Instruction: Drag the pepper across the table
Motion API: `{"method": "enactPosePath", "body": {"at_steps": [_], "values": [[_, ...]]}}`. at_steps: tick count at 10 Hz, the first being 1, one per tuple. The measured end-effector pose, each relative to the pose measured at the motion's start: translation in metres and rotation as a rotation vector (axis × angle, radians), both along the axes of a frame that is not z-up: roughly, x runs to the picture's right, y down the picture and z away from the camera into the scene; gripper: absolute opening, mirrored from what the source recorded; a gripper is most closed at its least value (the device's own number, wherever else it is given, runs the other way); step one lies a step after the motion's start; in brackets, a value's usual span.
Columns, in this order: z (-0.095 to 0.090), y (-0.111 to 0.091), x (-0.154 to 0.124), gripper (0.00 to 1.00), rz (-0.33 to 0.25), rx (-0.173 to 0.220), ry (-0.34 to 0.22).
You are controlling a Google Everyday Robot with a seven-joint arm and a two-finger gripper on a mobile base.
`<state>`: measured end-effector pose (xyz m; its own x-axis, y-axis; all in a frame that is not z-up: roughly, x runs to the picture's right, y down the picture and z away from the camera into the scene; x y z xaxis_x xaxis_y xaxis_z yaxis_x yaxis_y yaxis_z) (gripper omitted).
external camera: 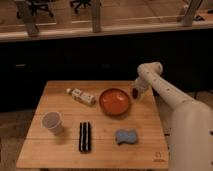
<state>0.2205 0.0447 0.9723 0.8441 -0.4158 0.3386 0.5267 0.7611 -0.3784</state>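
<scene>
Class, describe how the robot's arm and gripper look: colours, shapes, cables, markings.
The arm is off-white, built of smooth rounded tubes with a bulbous joint, widening into a bulky pale body. No cables show, but small dark dots run along the tubes. The gripper, at the table's far right edge beside the red bowl, looks small and pale.

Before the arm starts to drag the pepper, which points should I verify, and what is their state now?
1. Gripper at the pepper, by the far right edge of the table: ok.
2. Pepper resting on the table: cannot tell.
3. Way to the left free: not ok, the bowl sits right beside it.
4. Way toward the near edge free: cannot tell, the sponge lies near that line.
5. Bottle and cup away from the pepper: ok.
</scene>
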Motion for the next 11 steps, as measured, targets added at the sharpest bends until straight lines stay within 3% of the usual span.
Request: {"method": "enactPosePath", "body": {"at_steps": [4,5,11], "values": [[-0.001,0.002,0.002,0.06,0.001,-0.008,-0.007],[-0.001,0.002,0.002,0.01,0.002,-0.009,-0.007],[-0.006,0.013,0.012,0.00,0.022,-0.033,-0.007]]}}
